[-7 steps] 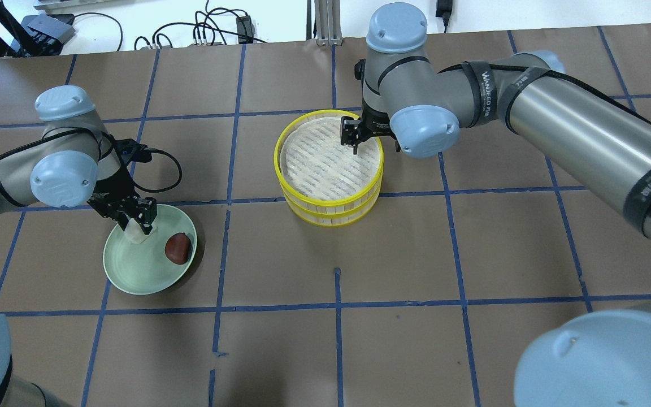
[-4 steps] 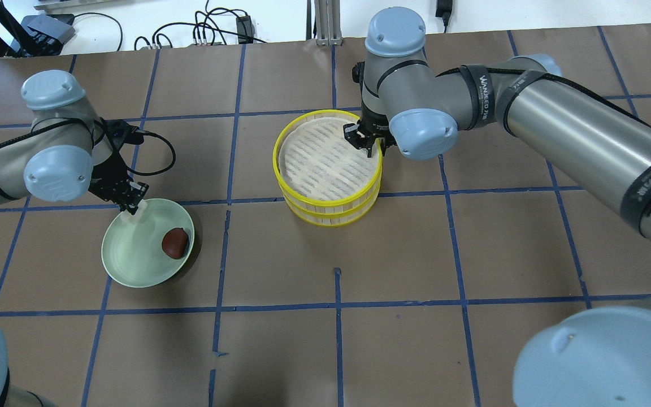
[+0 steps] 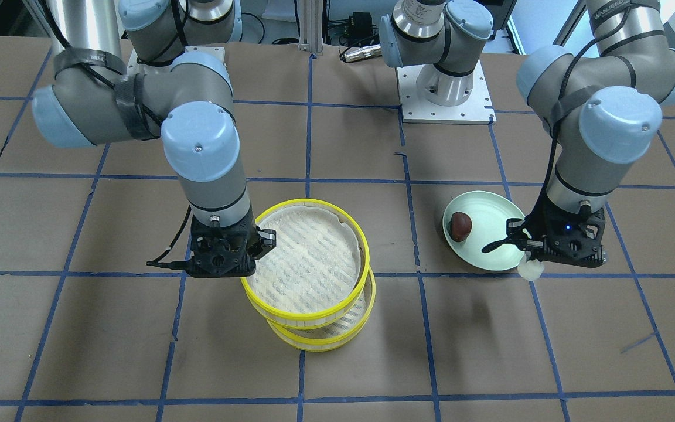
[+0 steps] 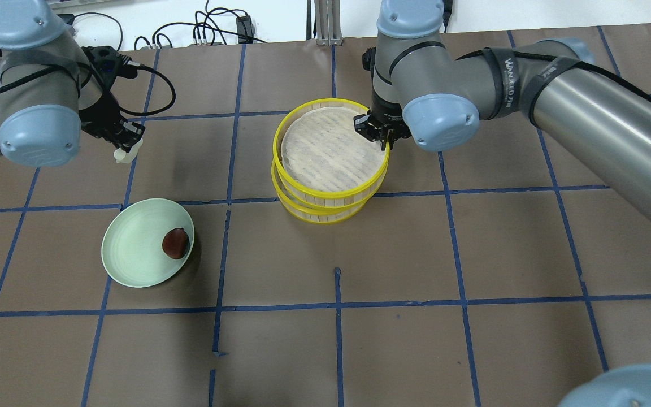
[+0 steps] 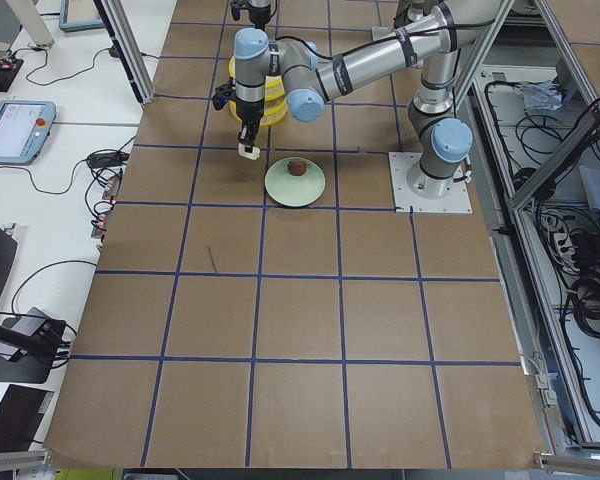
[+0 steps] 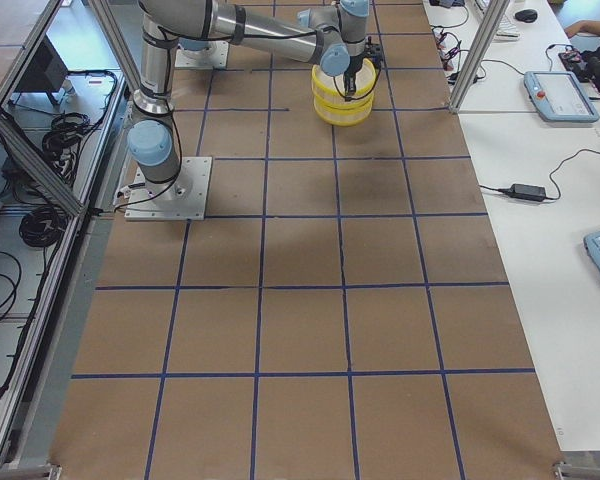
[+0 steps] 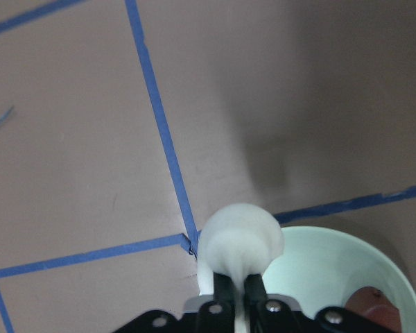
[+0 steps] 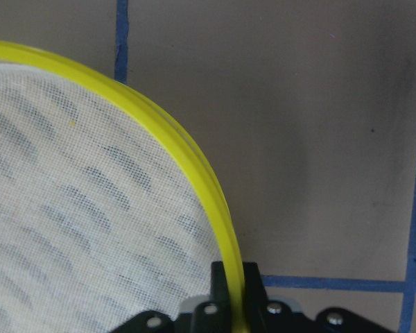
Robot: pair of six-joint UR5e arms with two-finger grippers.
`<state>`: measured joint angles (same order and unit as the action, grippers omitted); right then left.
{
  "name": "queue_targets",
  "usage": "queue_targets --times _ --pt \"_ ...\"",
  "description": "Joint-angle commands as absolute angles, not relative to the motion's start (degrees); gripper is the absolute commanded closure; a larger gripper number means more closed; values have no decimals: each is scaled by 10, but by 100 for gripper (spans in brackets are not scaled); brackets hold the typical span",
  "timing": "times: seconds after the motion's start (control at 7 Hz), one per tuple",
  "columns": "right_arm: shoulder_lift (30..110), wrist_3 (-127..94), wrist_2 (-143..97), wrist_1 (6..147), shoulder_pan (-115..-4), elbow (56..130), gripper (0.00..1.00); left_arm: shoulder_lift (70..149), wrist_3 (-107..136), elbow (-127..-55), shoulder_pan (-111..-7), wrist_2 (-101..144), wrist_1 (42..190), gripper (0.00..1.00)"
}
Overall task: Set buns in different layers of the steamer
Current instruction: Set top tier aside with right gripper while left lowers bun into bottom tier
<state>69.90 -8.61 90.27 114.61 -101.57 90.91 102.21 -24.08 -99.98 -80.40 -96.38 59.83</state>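
Note:
My left gripper (image 4: 127, 144) is shut on a white bun (image 4: 125, 155) and holds it in the air, beyond the pale green plate (image 4: 130, 249). In the left wrist view the white bun (image 7: 239, 239) hangs over the plate's rim (image 7: 319, 263). A brown bun (image 4: 176, 243) lies on the plate. My right gripper (image 4: 382, 135) is shut on the rim of the yellow top steamer layer (image 4: 331, 150). It holds that layer raised and offset above the bottom layer (image 4: 314, 213). Both layers look empty.
The table is brown paper marked with blue tape lines (image 4: 337, 305). Cables (image 4: 212, 34) lie past the far edge. The steamer stands near the table's middle, with the plate on my left side of it.
My left gripper lifted the white bun off the plate and carried it up and away from the plate. My right gripper closed on the top layer's rim and raised it off the bottom layer.

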Motion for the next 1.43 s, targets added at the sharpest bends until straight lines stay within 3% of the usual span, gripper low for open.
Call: queue_targets --times 0.0,0.43,0.86,1.0,1.14,1.29 --pt "738 31 904 1094 -923 909 99 1044 -103 -976 -876 -913 585 97" --pt "737 202 932 1086 -795 910 99 1114 107 -951 -978 -911 519 98" --pt "737 208 938 1092 -790 932 98 1134 271 -954 -1059 -880 473 98" --pt "738 207 937 1093 -790 932 98 1144 286 -958 -1066 -862 474 70" --pt "738 204 938 1092 -790 932 98 1148 274 -962 -1066 -868 473 12" --pt "738 205 938 1091 -790 931 98 1147 242 -966 -1066 -870 472 5"
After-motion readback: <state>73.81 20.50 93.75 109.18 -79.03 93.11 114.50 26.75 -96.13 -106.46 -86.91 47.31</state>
